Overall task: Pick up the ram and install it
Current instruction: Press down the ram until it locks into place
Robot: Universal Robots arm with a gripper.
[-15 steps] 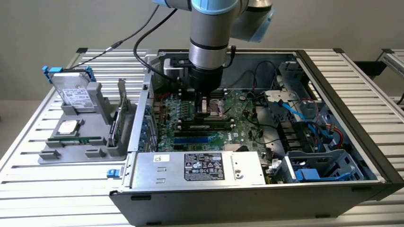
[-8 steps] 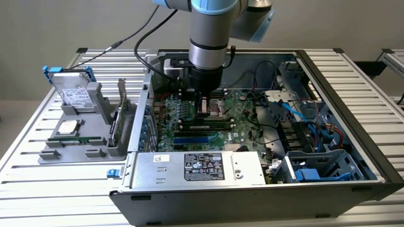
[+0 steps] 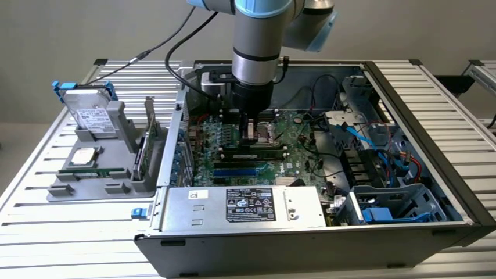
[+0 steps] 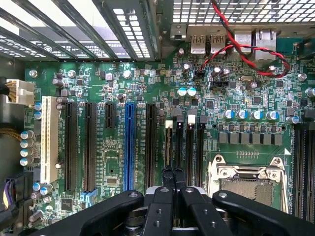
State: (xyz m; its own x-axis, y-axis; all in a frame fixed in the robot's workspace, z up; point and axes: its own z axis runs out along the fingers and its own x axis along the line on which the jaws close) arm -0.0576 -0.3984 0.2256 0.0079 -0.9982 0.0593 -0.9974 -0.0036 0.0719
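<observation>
The gripper (image 3: 250, 135) hangs over the green motherboard (image 3: 298, 152) in the middle of the exterior view, inside the open computer case (image 3: 434, 122). Its fingers (image 4: 173, 178) are pressed together. The ram (image 3: 252, 155) lies in a slot just below the gripper, above the blue slot (image 3: 236, 172).

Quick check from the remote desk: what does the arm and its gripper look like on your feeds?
The arm is a silver-grey metal tube with light-blue joint caps and a black wrist section below. Black cables run off towards the exterior view's left. The gripper is matt black, with angular linkage bars joined by silver screws and pins, and narrow black fingers.
</observation>
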